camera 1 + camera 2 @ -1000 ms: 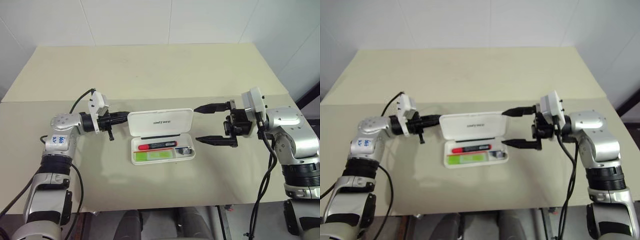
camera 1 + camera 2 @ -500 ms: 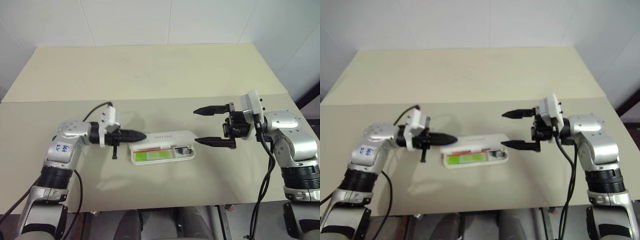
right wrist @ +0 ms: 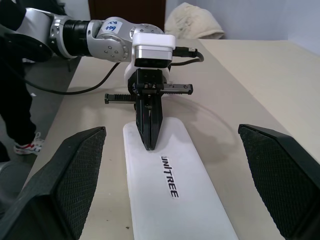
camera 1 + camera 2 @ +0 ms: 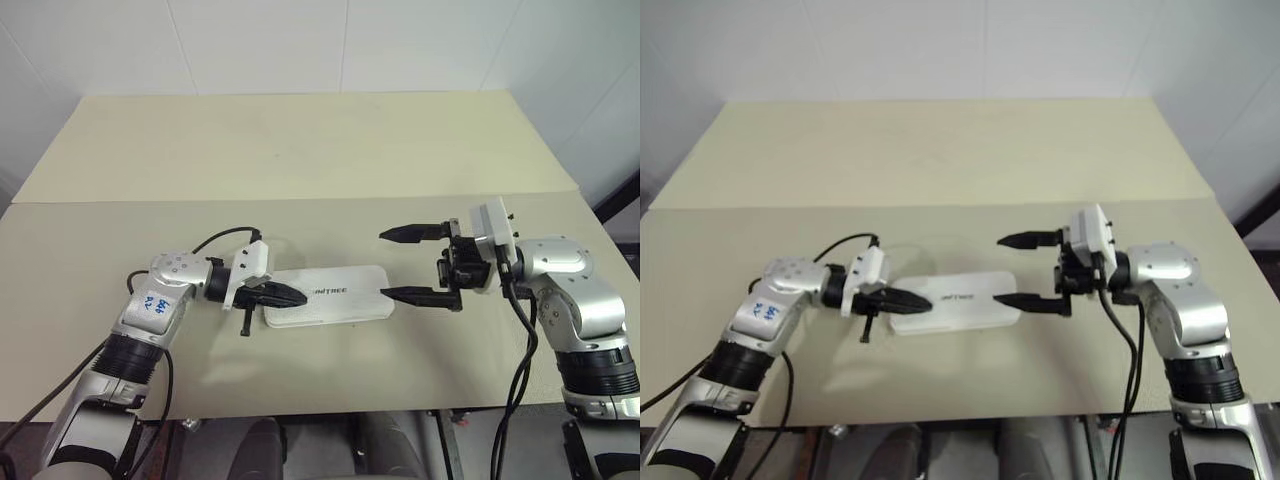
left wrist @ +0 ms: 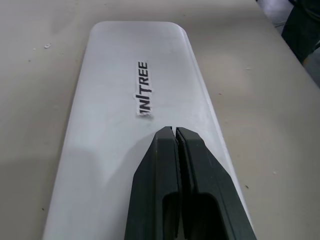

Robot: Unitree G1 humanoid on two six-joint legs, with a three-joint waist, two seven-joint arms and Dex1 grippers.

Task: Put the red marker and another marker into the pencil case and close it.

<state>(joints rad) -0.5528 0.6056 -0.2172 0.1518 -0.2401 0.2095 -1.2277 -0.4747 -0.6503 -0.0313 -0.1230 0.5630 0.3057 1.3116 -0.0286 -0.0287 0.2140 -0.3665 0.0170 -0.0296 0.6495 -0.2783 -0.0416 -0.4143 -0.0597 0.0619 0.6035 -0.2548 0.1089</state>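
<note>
The white pencil case (image 4: pixel 340 298) lies flat on the tan table with its lid down, "UNITREE" facing up. The red marker and the other marker are hidden under that lid. My left gripper (image 4: pixel 298 297) is shut, and its joined tips (image 5: pixel 175 131) rest on the lid near the case's left end. My right gripper (image 4: pixel 384 264) stands open and level just off the case's right end; its lower finger (image 4: pixel 410 294) is close to the case's right edge and its upper finger hangs over bare table. Nothing sits between its pads (image 3: pixel 75 175).
The tan table (image 4: pixel 300 150) stretches far behind the case, with a seam (image 4: pixel 300 200) running across it. Its front edge (image 4: pixel 330 410) is close below the case. In the right wrist view a person's leg and shoe (image 3: pixel 22 142) stand beyond the table's front edge.
The case's lid went from standing upright to lying shut. My left gripper swung down and rightward onto the lid. The right gripper has barely moved.
</note>
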